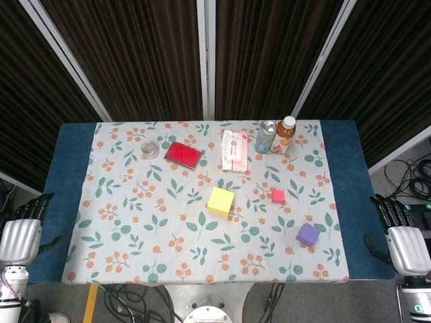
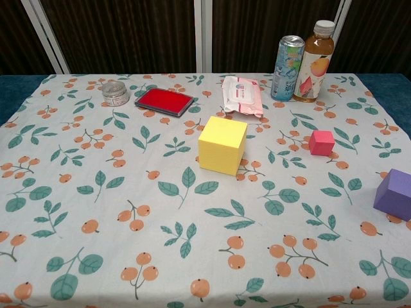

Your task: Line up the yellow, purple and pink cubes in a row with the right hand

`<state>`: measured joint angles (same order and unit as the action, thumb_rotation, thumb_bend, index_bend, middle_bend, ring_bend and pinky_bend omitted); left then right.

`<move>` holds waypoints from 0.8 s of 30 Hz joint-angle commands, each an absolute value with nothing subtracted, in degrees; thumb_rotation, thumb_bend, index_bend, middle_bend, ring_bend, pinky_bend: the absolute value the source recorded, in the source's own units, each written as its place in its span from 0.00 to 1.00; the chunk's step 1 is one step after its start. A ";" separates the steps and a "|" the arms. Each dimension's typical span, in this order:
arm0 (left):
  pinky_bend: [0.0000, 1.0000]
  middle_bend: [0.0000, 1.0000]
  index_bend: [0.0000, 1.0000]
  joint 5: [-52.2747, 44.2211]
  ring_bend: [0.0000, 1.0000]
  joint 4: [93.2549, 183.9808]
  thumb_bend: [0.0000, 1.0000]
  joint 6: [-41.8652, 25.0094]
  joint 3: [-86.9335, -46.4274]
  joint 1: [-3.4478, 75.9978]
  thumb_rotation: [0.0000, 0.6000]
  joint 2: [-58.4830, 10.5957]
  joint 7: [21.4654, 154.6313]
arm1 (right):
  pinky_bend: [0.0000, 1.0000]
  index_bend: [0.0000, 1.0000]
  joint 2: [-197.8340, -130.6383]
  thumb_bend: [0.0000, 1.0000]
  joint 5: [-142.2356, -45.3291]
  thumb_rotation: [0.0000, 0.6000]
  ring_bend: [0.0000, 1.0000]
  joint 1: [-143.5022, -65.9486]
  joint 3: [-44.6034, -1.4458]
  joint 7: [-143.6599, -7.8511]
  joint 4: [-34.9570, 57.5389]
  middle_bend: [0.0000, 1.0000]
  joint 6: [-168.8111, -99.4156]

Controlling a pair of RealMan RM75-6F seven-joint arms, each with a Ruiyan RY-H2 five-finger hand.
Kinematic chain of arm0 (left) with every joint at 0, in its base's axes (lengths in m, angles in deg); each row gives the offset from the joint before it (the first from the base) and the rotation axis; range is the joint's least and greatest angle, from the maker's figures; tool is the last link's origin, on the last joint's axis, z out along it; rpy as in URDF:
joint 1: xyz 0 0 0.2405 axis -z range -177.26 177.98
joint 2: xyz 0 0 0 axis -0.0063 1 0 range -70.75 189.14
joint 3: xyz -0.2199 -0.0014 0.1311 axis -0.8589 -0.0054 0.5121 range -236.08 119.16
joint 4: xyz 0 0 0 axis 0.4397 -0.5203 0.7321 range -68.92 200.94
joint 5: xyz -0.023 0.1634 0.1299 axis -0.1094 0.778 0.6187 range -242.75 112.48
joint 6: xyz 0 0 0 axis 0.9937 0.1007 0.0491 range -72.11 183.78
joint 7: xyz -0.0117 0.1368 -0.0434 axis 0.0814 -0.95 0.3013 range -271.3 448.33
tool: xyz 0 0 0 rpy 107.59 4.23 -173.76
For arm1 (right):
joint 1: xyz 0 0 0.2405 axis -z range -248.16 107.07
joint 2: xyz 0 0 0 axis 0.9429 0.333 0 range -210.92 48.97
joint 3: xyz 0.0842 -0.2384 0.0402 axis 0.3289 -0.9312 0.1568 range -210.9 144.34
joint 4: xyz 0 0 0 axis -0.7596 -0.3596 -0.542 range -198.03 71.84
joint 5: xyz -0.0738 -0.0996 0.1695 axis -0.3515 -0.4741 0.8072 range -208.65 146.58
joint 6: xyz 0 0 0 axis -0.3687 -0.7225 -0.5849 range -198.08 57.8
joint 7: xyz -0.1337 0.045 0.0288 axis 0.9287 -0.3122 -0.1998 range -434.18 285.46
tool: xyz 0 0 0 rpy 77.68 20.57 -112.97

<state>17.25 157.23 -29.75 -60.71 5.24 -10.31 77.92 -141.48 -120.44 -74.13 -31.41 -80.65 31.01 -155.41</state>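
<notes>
The large yellow cube (image 1: 221,201) (image 2: 222,145) sits near the middle of the floral tablecloth. A small pink cube (image 1: 277,196) (image 2: 321,142) lies to its right. The purple cube (image 1: 308,234) (image 2: 394,194) rests nearer the front right corner. My right hand (image 1: 403,237) hangs off the table's right edge, fingers apart, holding nothing, well clear of the purple cube. My left hand (image 1: 22,229) hangs off the left edge, also holding nothing. Neither hand shows in the chest view.
Along the back stand a drink can (image 1: 267,136) (image 2: 287,59) and a bottle (image 1: 284,134) (image 2: 314,61), with a wipes packet (image 1: 234,151) (image 2: 242,95), a red flat case (image 1: 183,154) (image 2: 165,101) and a small tin (image 1: 150,149) (image 2: 115,93).
</notes>
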 commanded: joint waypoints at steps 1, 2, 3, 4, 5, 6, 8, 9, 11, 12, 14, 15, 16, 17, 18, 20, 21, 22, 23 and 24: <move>0.23 0.22 0.14 17.31 0.17 157.31 0.19 -29.69 -60.69 5.22 1.00 -10.32 77.90 | 0.00 0.02 -141.35 0.32 -120.24 1.00 0.00 -74.27 -31.32 -80.40 31.40 0.04 -155.15; 0.23 0.22 0.14 17.33 0.17 157.35 0.19 -29.63 -60.67 5.22 1.00 -10.31 77.94 | 0.00 0.02 -141.34 0.32 -120.21 1.00 0.00 -74.23 -31.36 -80.39 31.43 0.04 -155.14; 0.23 0.22 0.14 17.35 0.17 157.41 0.19 -29.55 -60.65 5.22 1.00 -10.29 78.01 | 0.00 0.02 -141.34 0.32 -120.22 1.00 0.00 -74.18 -31.43 -80.42 31.42 0.04 -155.15; 0.23 0.22 0.14 17.37 0.17 157.46 0.19 -29.51 -60.64 5.22 1.00 -10.27 78.05 | 0.00 0.02 -141.33 0.32 -120.24 1.00 0.00 -74.16 -31.47 -80.40 31.41 0.04 -155.15; 0.23 0.22 0.14 17.40 0.17 157.51 0.19 -29.49 -60.63 5.21 1.00 -10.26 78.07 | 0.00 0.02 -141.33 0.32 -120.29 1.00 0.00 -74.15 -31.51 -80.38 31.41 0.04 -155.15; 0.23 0.22 0.14 17.48 0.17 157.56 0.19 -29.51 -60.62 5.20 1.00 -10.24 78.08 | 0.00 0.02 -141.32 0.32 -120.38 1.00 0.00 -74.13 -31.58 -80.37 31.45 0.04 -155.15; 0.23 0.22 0.14 17.62 0.17 157.63 0.19 -29.58 -60.58 5.13 1.00 -10.21 78.19 | 0.00 0.02 -141.30 0.32 -120.49 1.00 0.00 -74.12 -31.65 -80.36 31.52 0.04 -155.15; 0.23 0.22 0.14 17.69 0.17 157.67 0.19 -29.60 -60.58 5.11 1.00 -10.15 78.30 | 0.00 0.02 -141.29 0.32 -120.57 1.00 0.00 -74.17 -31.69 -80.25 31.59 0.05 -155.08; 0.23 0.22 0.14 17.74 0.17 157.73 0.19 -29.59 -60.58 5.08 1.00 -10.06 78.41 | 0.00 0.02 -141.16 0.30 -120.84 1.00 0.00 -74.43 -31.79 -79.94 31.82 0.05 -154.70; 0.23 0.22 0.14 17.76 0.17 157.74 0.19 -29.59 -60.55 5.05 1.00 -10.01 78.47 | 0.00 0.02 -141.10 0.29 -121.02 1.00 0.00 -74.65 -31.84 -79.78 32.01 0.06 -154.38; 0.23 0.22 0.14 17.78 0.17 157.67 0.19 -29.54 -60.44 4.94 1.00 -10.04 78.65 | 0.00 0.02 -141.02 0.25 -121.54 1.00 0.00 -75.50 -31.89 -79.00 32.58 0.07 -153.21; 0.23 0.22 0.14 17.83 0.17 157.65 0.19 -29.57 -60.38 4.87 1.00 -10.07 78.73 | 0.00 0.02 -141.01 0.23 -121.70 1.00 0.00 -76.03 -31.91 -78.44 33.00 0.07 -152.39; 0.23 0.22 0.14 17.90 0.17 157.63 0.19 -29.56 -60.34 4.84 1.00 -10.09 78.81 | 0.00 0.02 -141.03 0.21 -121.74 1.00 0.00 -76.89 -31.84 -77.47 33.82 0.07 -151.05; 0.23 0.22 0.14 17.92 0.17 157.63 0.19 -29.52 -60.32 4.84 1.00 -10.08 78.85 | 0.00 0.02 -141.08 0.19 -121.72 1.00 0.00 -77.66 -31.73 -76.67 34.56 0.07 -149.89; 0.23 0.22 0.14 17.98 0.17 157.65 0.19 -29.50 -60.28 4.82 1.00 -10.06 78.92 | 0.00 0.02 -141.14 0.16 -121.64 1.00 0.00 -78.54 -31.57 -75.87 35.40 0.08 -148.57; 0.23 0.22 0.14 18.16 0.17 157.63 0.19 -29.61 -60.25 4.76 1.00 -10.04 79.06 | 0.00 0.02 -141.43 0.11 -120.81 1.00 0.00 -80.80 -30.94 -74.18 37.67 0.09 -145.12; 0.23 0.22 0.14 18.26 0.17 157.60 0.19 -29.70 -60.24 4.72 1.00 -10.03 79.14 | 0.00 0.02 -141.66 0.08 -120.27 1.00 0.00 -81.85 -30.59 -73.39 38.62 0.09 -143.54; 0.23 0.22 0.14 18.35 0.17 157.55 0.19 -29.83 -60.23 4.64 1.00 -10.02 79.30 | 0.00 0.02 -142.00 0.06 -119.47 1.00 0.00 -83.30 -30.10 -72.12 39.74 0.10 -141.39; 0.23 0.22 0.14 18.35 0.17 157.50 0.19 -29.89 -60.23 4.58 1.00 -10.01 79.43 | 0.00 0.02 -142.37 0.05 -118.77 1.00 0.00 -84.39 -29.66 -71.01 40.47 0.10 -139.86; 0.23 0.22 0.14 18.31 0.17 157.45 0.19 -29.89 -60.24 4.53 1.00 -9.99 79.55 | 0.00 0.02 -142.88 0.05 -117.98 1.00 0.00 -85.48 -29.14 -69.79 41.09 0.10 -138.44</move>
<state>18.31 157.48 -29.87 -60.24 4.56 -9.99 79.53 -141.83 -119.90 -82.34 -30.48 -72.89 38.55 -142.25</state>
